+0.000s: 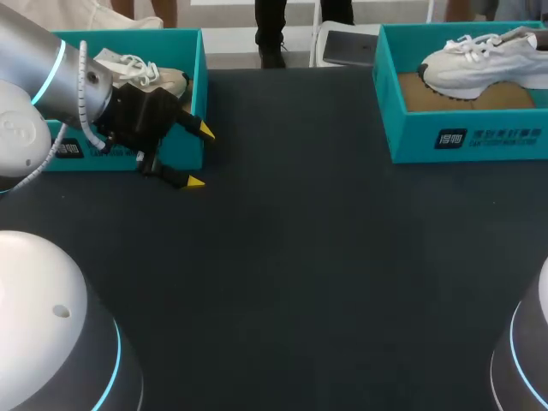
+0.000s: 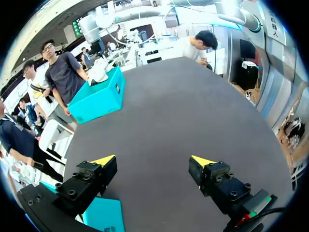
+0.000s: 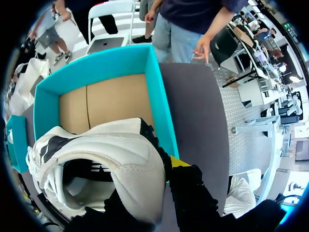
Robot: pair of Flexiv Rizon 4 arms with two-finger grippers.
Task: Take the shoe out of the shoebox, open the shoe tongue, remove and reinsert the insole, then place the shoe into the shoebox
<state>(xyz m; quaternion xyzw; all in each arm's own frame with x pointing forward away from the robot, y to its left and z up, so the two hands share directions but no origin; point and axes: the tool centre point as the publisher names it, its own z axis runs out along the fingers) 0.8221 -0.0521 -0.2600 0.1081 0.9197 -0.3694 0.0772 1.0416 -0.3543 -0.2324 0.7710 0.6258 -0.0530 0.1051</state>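
The white shoe (image 1: 479, 64) lies lengthwise in the teal shoebox (image 1: 462, 137). Its heel is at the right gripper (image 3: 154, 193), which is clamped on the heel collar, and its toe points away towards the middle of the table (image 1: 300, 257). 1 yellow tip shows outside the collar. The left gripper (image 1: 200, 157), its 2 fingers spread around nothing, hovers just beside a second box (image 1: 195, 86).

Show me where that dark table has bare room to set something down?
The dark tabletop is bare between the left teal cardboard shoebox and the right teal cardboard shoebox, and nearer. It is crowded beside the left shoebox, where the left gripper hangs open.
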